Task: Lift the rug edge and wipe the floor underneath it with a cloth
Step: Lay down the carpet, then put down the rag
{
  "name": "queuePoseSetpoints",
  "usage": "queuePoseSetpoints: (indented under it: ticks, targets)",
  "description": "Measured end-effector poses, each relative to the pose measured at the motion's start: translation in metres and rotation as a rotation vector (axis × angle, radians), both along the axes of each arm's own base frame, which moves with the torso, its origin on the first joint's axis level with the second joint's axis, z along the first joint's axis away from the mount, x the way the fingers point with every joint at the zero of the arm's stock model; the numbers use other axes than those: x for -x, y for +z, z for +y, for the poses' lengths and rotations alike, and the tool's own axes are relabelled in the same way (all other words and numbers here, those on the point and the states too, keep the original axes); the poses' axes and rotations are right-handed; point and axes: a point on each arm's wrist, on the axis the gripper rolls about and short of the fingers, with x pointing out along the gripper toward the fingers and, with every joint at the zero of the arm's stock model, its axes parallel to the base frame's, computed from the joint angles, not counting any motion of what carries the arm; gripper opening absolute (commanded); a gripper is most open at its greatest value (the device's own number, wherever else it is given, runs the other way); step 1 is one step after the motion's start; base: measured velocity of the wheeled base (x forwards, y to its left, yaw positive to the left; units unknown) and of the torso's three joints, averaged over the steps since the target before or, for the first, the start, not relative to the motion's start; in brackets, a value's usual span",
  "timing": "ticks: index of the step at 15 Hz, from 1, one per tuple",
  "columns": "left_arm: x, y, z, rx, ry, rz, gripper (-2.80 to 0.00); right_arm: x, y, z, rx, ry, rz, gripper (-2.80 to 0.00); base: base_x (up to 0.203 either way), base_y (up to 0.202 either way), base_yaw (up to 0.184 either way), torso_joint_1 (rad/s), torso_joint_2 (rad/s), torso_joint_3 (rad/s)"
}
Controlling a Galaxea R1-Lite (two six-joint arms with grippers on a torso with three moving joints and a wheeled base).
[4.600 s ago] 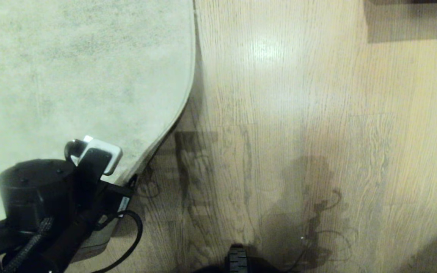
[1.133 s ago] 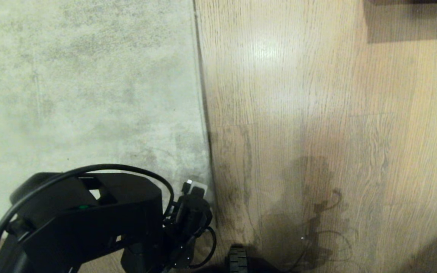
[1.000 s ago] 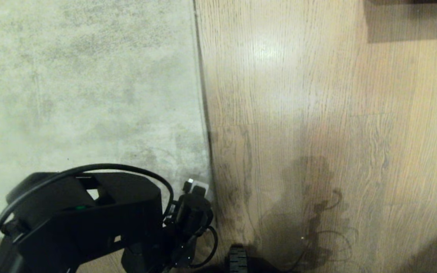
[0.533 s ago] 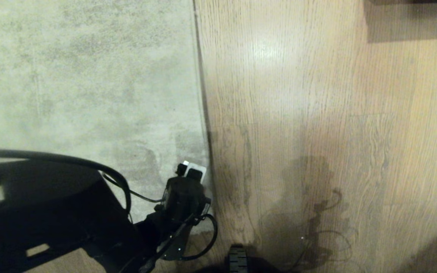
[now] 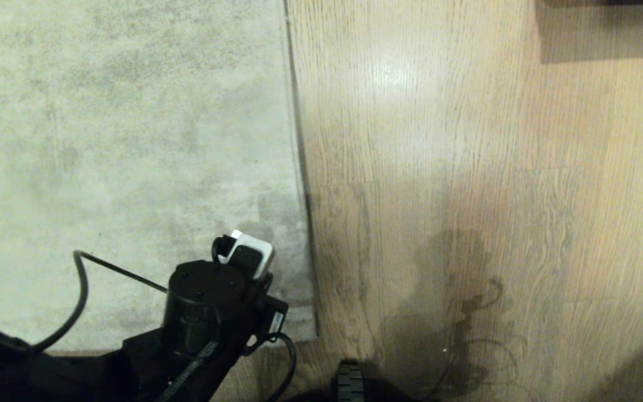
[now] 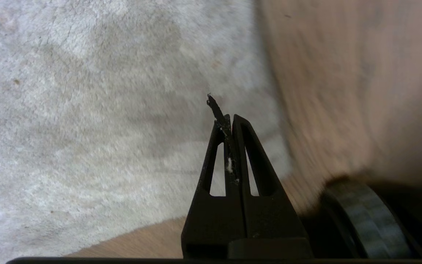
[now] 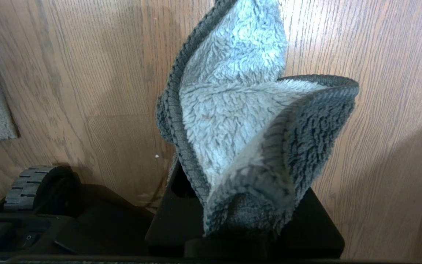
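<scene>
Your left hand [image 6: 228, 121], fingers pressed together on nothing, hangs above the flat rug edge [image 5: 299, 184] beside bare floor [image 5: 466, 167], while your right hand, off the head view, grips the cloth [image 7: 247, 128], presumably kept ready for wiping

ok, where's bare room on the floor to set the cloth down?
Widest bare patch: the floor, bordered by the rug edge, a dark shape at the far right and the robot's base nearest. Crowded at the rug's near corner, where the left gripper hangs. The right gripper holds the cloth.
</scene>
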Motion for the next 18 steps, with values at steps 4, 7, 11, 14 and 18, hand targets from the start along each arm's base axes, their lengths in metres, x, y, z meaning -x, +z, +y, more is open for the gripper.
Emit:
queuePoseSetpoints:
  ticks: [4, 7, 11, 14, 18]
  targets:
    - [0.020, 0.014, 0.019, 0.013, -0.093, 0.047, -2.80, 0.000, 0.000, 0.000, 0.000, 0.000, 0.000, -2.80, 0.000, 0.000, 0.000, 0.000, 0.00, 0.000]
    - [0.033, 0.021, 0.032, 0.016, -0.141, 0.075, -2.80, 0.000, 0.000, 0.000, 0.000, 0.000, 0.000, -2.80, 0.000, 0.000, 0.000, 0.000, 0.00, 0.000]
    - [0.050, 0.019, 0.049, 0.027, -0.155, 0.075, -2.80, 0.000, 0.000, 0.000, 0.000, 0.000, 0.000, -2.80, 0.000, 0.000, 0.000, 0.000, 0.00, 0.000]
    - [0.058, 0.018, 0.060, 0.033, -0.145, 0.069, -2.80, 0.000, 0.000, 0.000, 0.000, 0.000, 0.000, -2.80, 0.000, 0.000, 0.000, 0.000, 0.00, 0.000]
    - [0.068, 0.021, 0.071, 0.056, -0.147, 0.041, -2.80, 0.000, 0.000, 0.000, 0.000, 0.000, 0.000, -2.80, 0.000, 0.000, 0.000, 0.000, 0.00, 0.000]
